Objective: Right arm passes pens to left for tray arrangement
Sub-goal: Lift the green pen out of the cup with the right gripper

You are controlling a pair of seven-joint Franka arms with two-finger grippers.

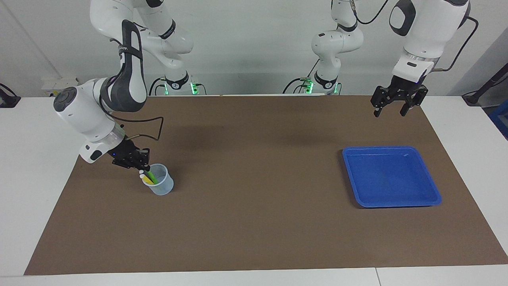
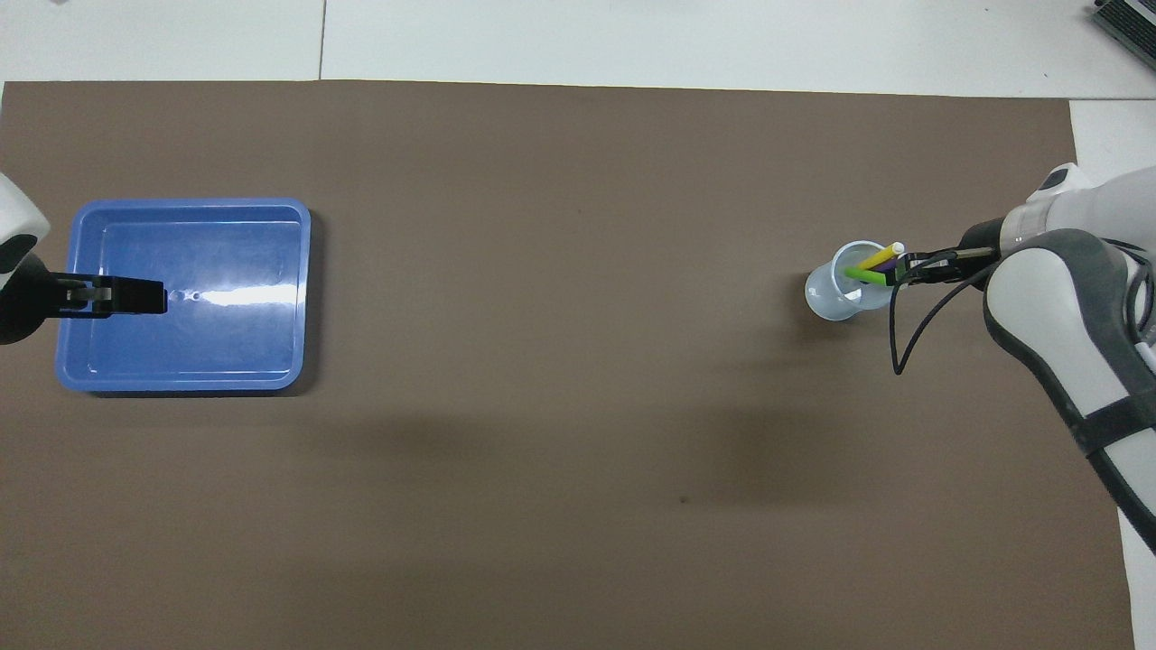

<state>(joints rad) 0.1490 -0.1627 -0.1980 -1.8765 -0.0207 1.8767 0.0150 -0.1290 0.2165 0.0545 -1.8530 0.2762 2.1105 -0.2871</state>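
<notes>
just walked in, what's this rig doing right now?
The right gripper is shut at the top of the green pen, which stands with the yellow and purple pens in the cup. The left gripper waits open, raised near the tray, which holds nothing yet.

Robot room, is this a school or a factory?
Probably neither: it looks like a robot test lab. Two white arms are bolted beside a table with a brown mat, a blue tray and a cup of pens.

purple pen mostly hidden behind right gripper tips, which pen is clamped too small to tell
</notes>
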